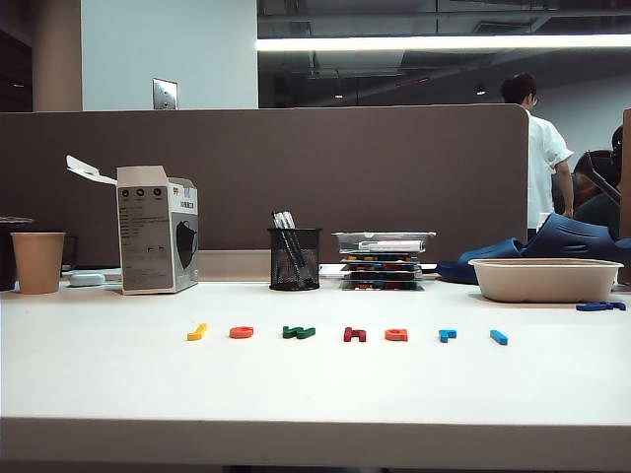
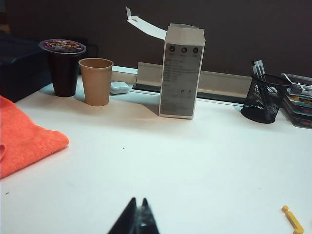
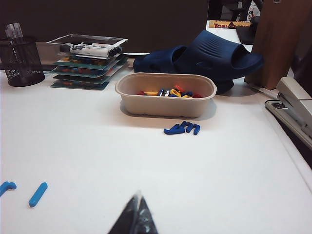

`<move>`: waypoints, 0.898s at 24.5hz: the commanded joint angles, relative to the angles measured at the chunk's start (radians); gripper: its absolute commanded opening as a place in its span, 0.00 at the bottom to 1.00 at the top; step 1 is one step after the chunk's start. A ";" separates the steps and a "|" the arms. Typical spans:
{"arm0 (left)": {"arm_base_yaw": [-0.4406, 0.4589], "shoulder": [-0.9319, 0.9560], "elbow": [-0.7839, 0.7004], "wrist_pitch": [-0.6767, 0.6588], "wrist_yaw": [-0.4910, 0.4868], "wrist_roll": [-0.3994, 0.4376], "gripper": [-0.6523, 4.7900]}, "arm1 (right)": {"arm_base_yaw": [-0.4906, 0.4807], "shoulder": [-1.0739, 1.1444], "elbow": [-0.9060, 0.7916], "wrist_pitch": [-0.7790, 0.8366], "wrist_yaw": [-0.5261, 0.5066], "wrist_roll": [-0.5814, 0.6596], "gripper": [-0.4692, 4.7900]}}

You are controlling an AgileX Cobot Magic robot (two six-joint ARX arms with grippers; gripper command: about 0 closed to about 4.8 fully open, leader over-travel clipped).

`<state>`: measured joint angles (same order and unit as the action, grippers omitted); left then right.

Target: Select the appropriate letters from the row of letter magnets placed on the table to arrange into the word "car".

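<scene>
Seven small flat plastic letter magnets are lying in a loose row across the smooth matte white bench [image 1: 315,384]. From left to right in the exterior view they are a yellow letter [image 1: 197,332], the rounded orange-red "c" [image 1: 242,332], a green letter [image 1: 299,332], a blocky dark red letter [image 1: 355,334], the orange "a" [image 1: 396,334], the light blue "r" [image 1: 448,335] and a plain blue bar [image 1: 499,337]. All are sitting apart from one another, none yet pulled out of line.

The left gripper [image 2: 138,218] is hanging high over bare bench well to the left of the row, its dark pointed jaws pressed together with nothing between them; the yellow letter is showing at the edge of its wrist view. The right gripper [image 3: 137,214] is hovering over bare bench near the blue bar and the "r", jaws likewise clenched and empty.

Behind the row are standing a black wire-mesh pen cup [image 1: 294,258], a tall cardboard box [image 1: 156,230] with its flap raised, a ribbed-looking paper cup [image 1: 38,261] and a shallow beige oval tray [image 3: 165,105] holding more coloured letters. A fuzzy orange cloth [image 2: 24,136] is lying by the left arm.
</scene>
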<state>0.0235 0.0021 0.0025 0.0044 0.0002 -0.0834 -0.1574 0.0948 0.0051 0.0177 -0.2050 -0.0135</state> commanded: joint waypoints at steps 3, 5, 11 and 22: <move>0.000 0.000 0.005 0.011 0.003 -0.003 0.11 | 0.001 -0.001 -0.005 0.015 0.002 -0.002 0.08; 0.000 0.000 0.005 0.011 0.003 -0.003 0.11 | 0.001 -0.001 -0.005 0.015 0.002 -0.002 0.08; 0.000 0.000 0.005 0.012 0.004 -0.003 0.11 | 0.001 -0.001 -0.005 0.015 0.002 -0.002 0.08; 0.000 0.030 0.340 -0.207 0.388 0.011 0.11 | 0.001 -0.001 -0.005 0.014 0.002 -0.002 0.08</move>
<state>0.0235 0.0170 0.2939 -0.1169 0.3038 -0.0830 -0.1574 0.0948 0.0051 0.0177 -0.2050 -0.0135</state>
